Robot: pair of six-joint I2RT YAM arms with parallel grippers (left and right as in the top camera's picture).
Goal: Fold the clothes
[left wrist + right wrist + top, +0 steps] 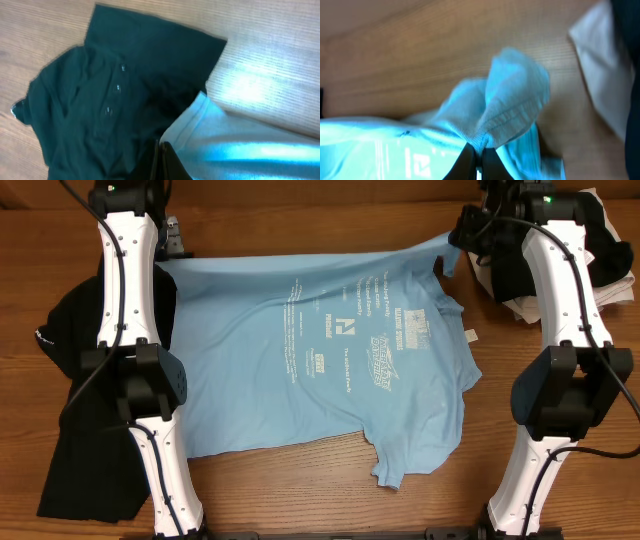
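Both arms loom nearest in the overhead view, the left arm (130,290) and right arm (570,290) reaching to the far edge of the T-shirt (340,370). It lies spread print-up in the middle of the table (300,490), neck to the right, with a dark polo (70,380) at its left and a pile (605,265) at its right. From the left wrist, the left gripper (162,162) is clamped tight on the hem corner, with the polo just beyond. From the right wrist, the right gripper (478,155) is pinched closed on the bunched far sleeve cuff. I judge the cloth light, thin and limp: it will sag, drag and wrinkle. Stitched edges give the surest hold, at hem corners, cuffs or shoulders.
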